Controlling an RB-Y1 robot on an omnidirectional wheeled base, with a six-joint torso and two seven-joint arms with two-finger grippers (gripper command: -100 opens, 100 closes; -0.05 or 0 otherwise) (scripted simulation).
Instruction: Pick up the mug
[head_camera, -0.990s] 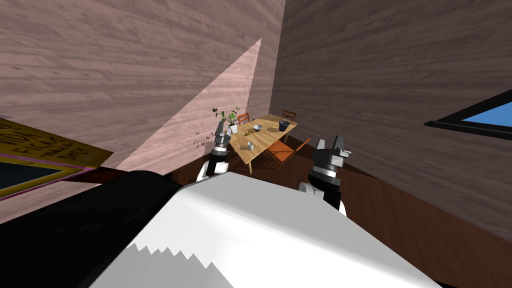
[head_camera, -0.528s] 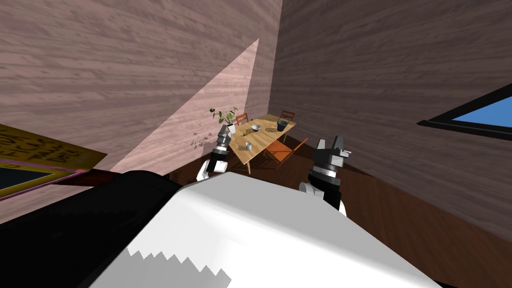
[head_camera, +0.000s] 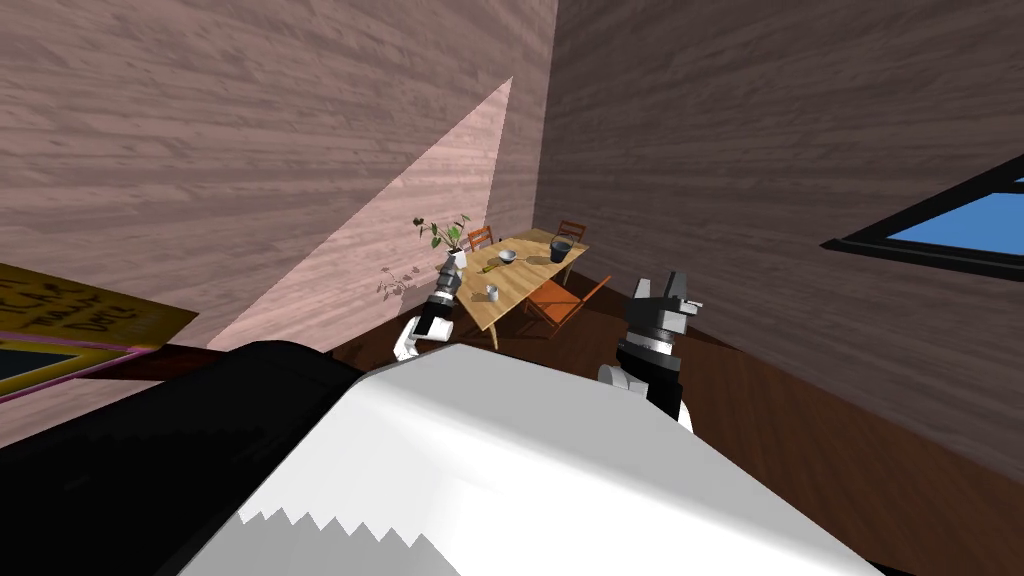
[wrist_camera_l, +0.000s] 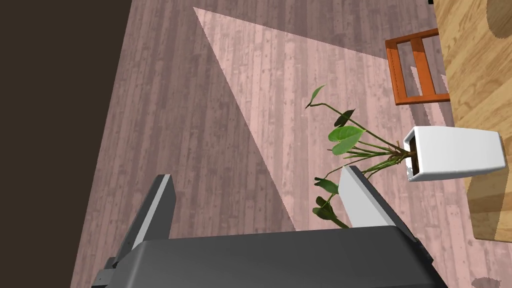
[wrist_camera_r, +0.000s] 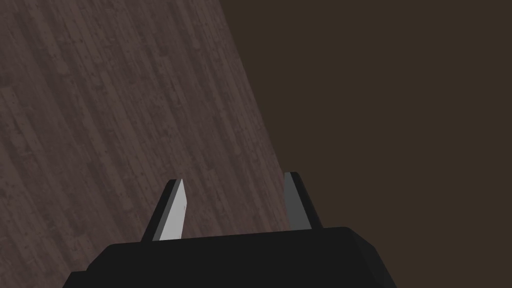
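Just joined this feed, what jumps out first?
A light wooden table stands in the far corner with orange chairs, carrying the small mug, a bowl and a dark bucket. A leafy plant in a white pot sits on the table at its left edge, ahead of the open left gripper.

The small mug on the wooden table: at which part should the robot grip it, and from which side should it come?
Judged from afar: the mug seems upright near the near end of the table. Grip its body across the sides, coming from the near edge with the open left gripper. Its handle is too small to tell.
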